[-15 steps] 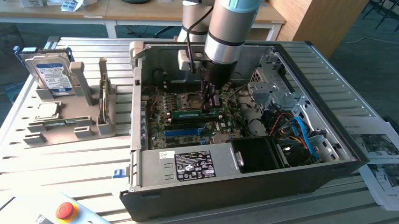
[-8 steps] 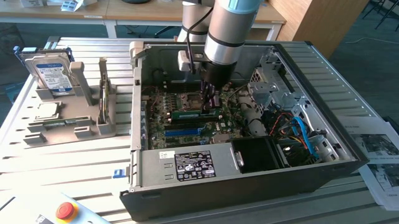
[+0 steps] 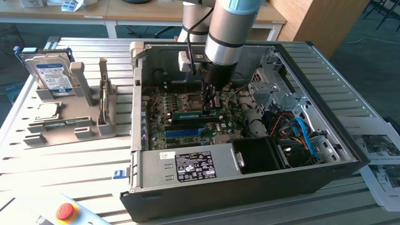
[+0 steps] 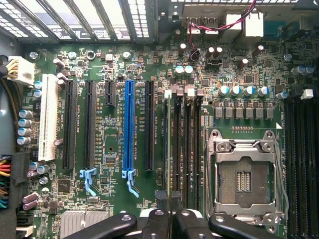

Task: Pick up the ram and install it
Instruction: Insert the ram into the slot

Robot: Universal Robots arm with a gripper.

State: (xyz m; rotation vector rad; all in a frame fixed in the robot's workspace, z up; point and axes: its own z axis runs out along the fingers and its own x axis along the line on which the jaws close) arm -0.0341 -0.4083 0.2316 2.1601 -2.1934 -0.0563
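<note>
Green ram (image 3: 190, 114) gripped in jaws; arm (image 3: 228, 28) upright inside case (image 3: 250, 187).

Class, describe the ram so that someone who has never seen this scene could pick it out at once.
Start at the open black computer case. On its motherboard, next to the silver processor socket, the ram sits at the gripper's tip. It is the only long, thin green stick there; its neighbours are black and blue slots.
</note>
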